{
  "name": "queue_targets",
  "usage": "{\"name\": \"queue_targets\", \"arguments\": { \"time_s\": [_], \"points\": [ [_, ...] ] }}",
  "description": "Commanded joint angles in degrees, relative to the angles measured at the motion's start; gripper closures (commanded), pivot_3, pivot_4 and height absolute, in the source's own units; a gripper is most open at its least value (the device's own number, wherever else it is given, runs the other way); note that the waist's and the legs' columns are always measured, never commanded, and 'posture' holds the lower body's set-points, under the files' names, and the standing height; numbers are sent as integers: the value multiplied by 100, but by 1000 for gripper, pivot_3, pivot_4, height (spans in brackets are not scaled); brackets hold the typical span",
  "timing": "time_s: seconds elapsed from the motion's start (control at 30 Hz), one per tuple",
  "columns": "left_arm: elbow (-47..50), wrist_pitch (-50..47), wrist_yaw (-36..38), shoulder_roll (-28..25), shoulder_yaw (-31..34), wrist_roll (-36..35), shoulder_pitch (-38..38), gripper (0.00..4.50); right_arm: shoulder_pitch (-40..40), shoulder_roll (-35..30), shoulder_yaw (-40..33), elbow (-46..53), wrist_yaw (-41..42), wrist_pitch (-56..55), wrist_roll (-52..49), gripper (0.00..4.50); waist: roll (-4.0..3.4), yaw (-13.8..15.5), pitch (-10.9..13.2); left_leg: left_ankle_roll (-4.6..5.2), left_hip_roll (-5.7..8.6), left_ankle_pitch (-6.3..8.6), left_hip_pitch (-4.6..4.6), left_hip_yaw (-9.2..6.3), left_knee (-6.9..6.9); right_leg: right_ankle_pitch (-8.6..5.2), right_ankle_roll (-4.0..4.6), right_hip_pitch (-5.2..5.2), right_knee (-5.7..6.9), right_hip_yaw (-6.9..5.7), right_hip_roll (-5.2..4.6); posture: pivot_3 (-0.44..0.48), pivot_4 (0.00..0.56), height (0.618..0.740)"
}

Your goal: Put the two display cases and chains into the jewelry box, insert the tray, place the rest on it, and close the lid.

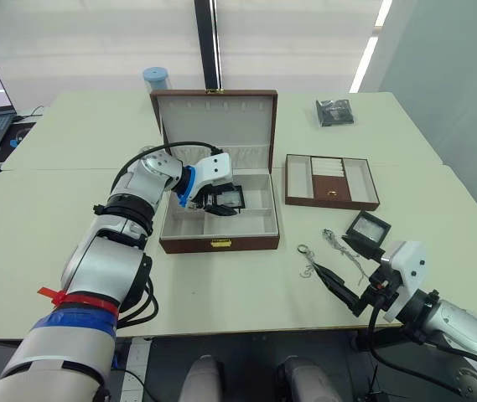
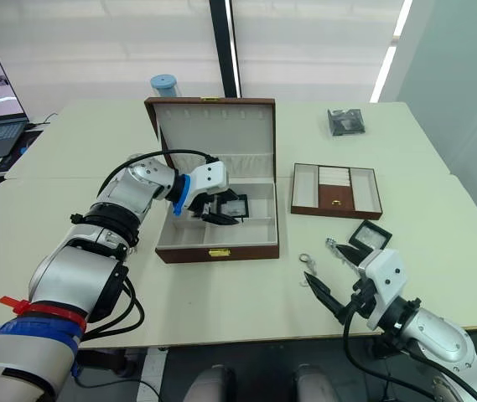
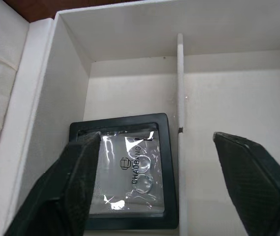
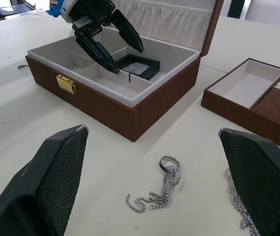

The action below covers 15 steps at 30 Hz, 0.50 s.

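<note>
Broadly, every place below is given relative to the jewelry box.
Table (image 1: 70,209): a pale surface on which the jewelry box and the loose items are seen to rest.
Jewelry box (image 1: 220,243): found standing open at the middle of the table, its gold clasp turned toward the robot and its cream compartments exposed.
Lid (image 1: 215,115): raised upright at the far edge of the jewelry box, with the cream lining shown.
Tray (image 1: 332,182): set on the table just to the right of the jewelry box, apart from it and not inserted.
Left gripper (image 1: 218,202): held inside the jewelry box, over the compartments; its fingers are spread wide and nothing is held between them.
Right gripper (image 2: 332,279): held near the table, to the right of and nearer the robot than the jewelry box; its fingers are spread wide and are empty, with the chains lying between and beyond them.
First display case (image 3: 122,169): laid flat on the floor of a compartment inside the jewelry box, beside a cream divider, beneath the left gripper.
Second display case (image 1: 367,229): left on the table to the right of the jewelry box, nearer the robot than the tray, tilted.
Chains (image 4: 158,191): scattered on the table to the right of the front of the jewelry box, one with a round ring end.
</note>
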State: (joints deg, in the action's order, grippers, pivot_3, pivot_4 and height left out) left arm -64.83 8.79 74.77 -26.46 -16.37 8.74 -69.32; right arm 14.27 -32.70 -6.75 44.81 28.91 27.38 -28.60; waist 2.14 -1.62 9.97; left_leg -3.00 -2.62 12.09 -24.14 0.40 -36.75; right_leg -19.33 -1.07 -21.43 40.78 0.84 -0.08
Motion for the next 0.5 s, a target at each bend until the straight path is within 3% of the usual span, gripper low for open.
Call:
{"name": "queue_targets", "arguments": {
  "time_s": [0.03,0.27,0.5],
  "points": [
    [82,-95,165,-3,297,-237,-217,40,-103,-159,-412,98,153,14,-238,0,0,-1,0,0,0,0,0,0,0,0,0,0,0,0,0,0,150,740],
    [990,-1044,914,-255,825,-929,252,40,-267,-528,-1329,-895,742,-172,-445,0,-1,-9,0,0,0,0,1,2,-1,0,0,1,1,-1,-1,0,150,740],
    [4147,-3325,869,-1319,1608,-1978,1812,40,-443,-983,-1850,-2327,1461,-620,-241,0,-6,-36,3,-1,-12,0,15,-13,5,0,1,1,8,12,1,0,150,740]
  ]
}}
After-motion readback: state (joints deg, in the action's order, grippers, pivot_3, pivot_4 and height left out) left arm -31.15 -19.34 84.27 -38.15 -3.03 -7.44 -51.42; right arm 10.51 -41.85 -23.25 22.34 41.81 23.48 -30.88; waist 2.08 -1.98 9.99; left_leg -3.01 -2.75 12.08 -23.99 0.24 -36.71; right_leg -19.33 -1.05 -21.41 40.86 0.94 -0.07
